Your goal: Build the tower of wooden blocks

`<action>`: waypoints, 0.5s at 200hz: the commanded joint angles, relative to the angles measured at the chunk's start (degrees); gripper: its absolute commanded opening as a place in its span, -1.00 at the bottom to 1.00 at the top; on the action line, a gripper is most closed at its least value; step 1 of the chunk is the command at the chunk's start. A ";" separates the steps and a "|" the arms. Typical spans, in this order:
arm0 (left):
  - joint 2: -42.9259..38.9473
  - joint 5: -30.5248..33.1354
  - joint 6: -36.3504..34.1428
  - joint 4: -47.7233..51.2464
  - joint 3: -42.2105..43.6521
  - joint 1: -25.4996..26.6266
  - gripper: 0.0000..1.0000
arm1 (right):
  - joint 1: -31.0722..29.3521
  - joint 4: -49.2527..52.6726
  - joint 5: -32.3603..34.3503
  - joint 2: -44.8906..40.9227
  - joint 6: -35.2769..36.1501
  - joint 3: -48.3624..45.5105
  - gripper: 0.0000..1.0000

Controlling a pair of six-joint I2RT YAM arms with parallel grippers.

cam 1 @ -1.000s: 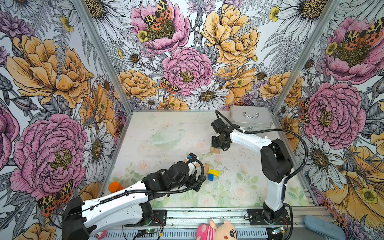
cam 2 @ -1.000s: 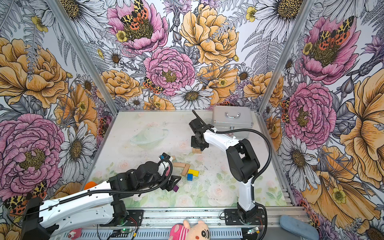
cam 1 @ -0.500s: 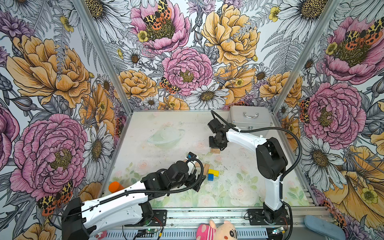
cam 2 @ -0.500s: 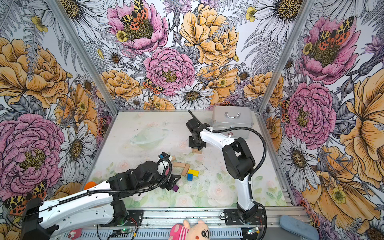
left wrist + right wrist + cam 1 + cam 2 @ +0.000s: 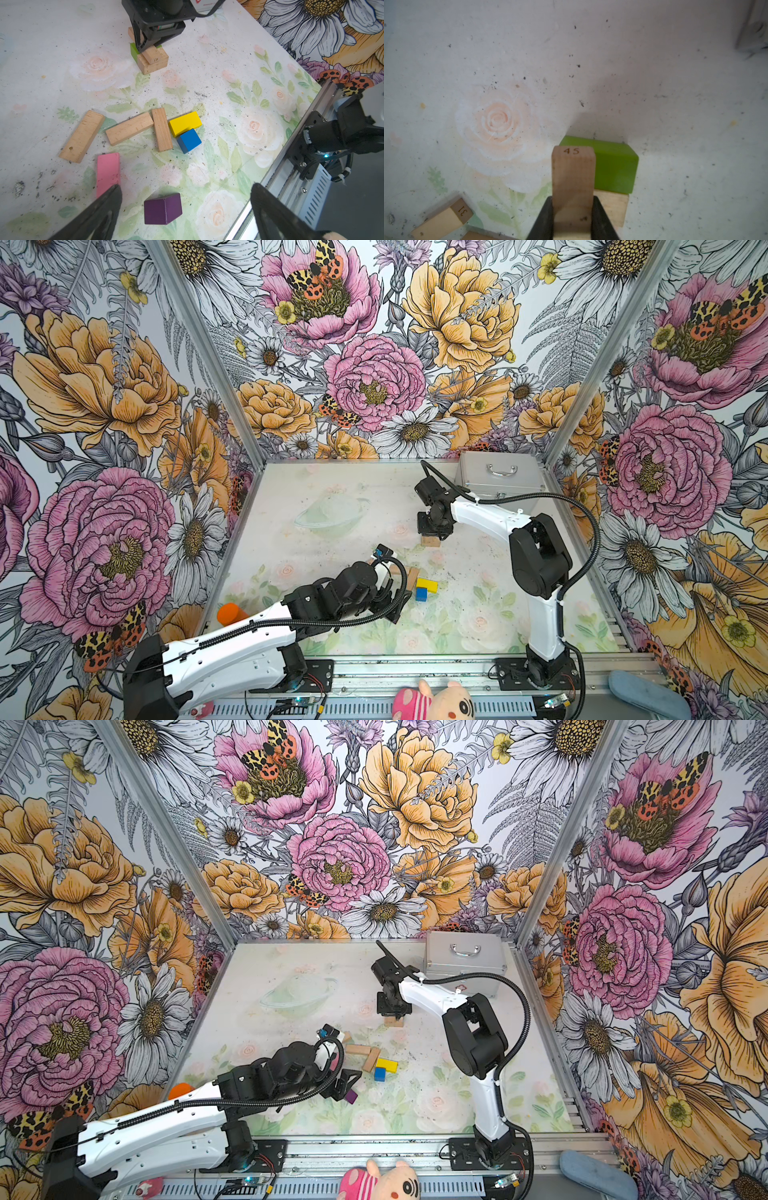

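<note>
Right arm [image 5: 490, 518]: bent over worktop [image 5: 478, 572]; right pincer [image 5: 572, 199] points down, clamped on tan bar [image 5: 572, 170] over the tan-and-green tower [image 5: 152, 63]. Left arm [image 5: 232, 639]: stretched low; left pincer [image 5: 186, 186] spread wide above purple cube [image 5: 163, 208].

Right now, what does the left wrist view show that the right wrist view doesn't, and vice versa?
Left wrist only: pink block, purple cube, yellow block, blue cube, open left gripper. Right wrist only: the 31 stamp on a loose tan block. Both: right gripper shut on the tan block marked 45, over the green block.
</note>
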State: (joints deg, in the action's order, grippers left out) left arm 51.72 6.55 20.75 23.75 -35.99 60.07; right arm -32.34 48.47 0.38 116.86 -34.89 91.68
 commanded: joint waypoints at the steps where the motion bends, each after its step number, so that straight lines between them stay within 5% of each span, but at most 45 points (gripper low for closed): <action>1: -1.01 -0.17 -0.87 -1.47 0.66 -0.66 0.95 | -0.27 0.22 1.00 1.36 -0.14 1.60 -0.48; 100: -1.91 0.56 -0.70 -1.46 1.01 -0.66 0.95 | -0.27 0.75 1.38 1.77 -1.57 1.91 -0.41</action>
State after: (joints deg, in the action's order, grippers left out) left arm 50.74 6.57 20.75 23.73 -35.83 60.07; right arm -32.34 49.08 0.45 117.16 -35.33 91.83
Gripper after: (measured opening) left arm 0.977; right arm 0.283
